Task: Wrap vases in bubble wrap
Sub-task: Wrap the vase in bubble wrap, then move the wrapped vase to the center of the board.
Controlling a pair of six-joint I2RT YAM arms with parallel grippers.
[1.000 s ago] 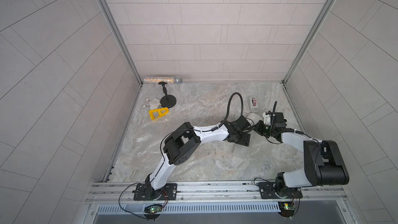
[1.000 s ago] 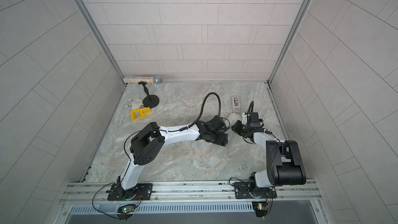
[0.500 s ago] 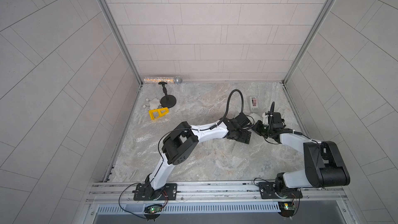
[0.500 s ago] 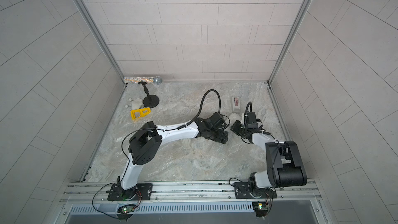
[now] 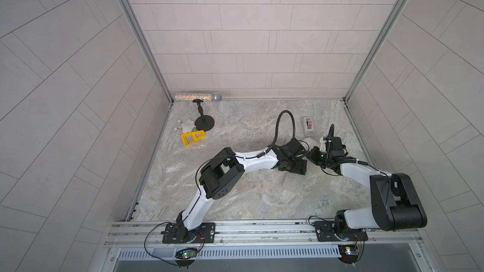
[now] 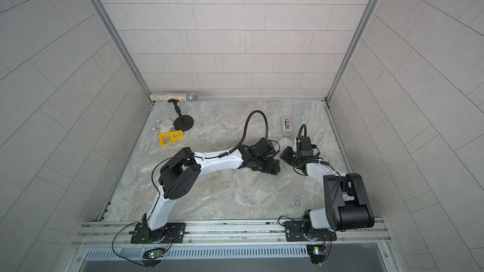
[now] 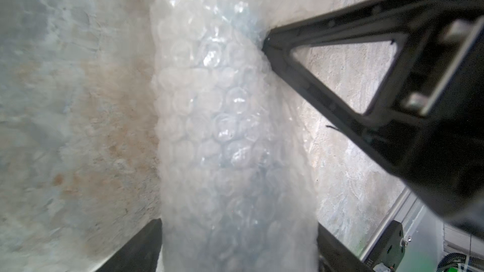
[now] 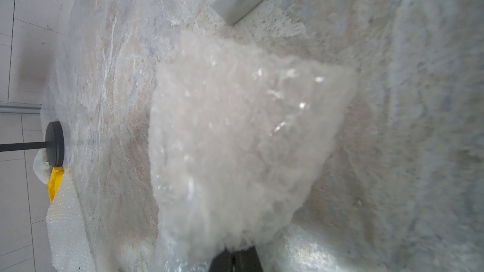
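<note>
Left pincer clamps one bubble-wrap bundle [image 7: 222, 126].

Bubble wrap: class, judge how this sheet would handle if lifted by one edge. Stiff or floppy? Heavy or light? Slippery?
Probably floppy: the bubble wrap curls closely into a roll in the left wrist view. Likely light for its size: the sheet is thin and see-through. Possibly slippery: its bubbles show glossy highlights.
</note>
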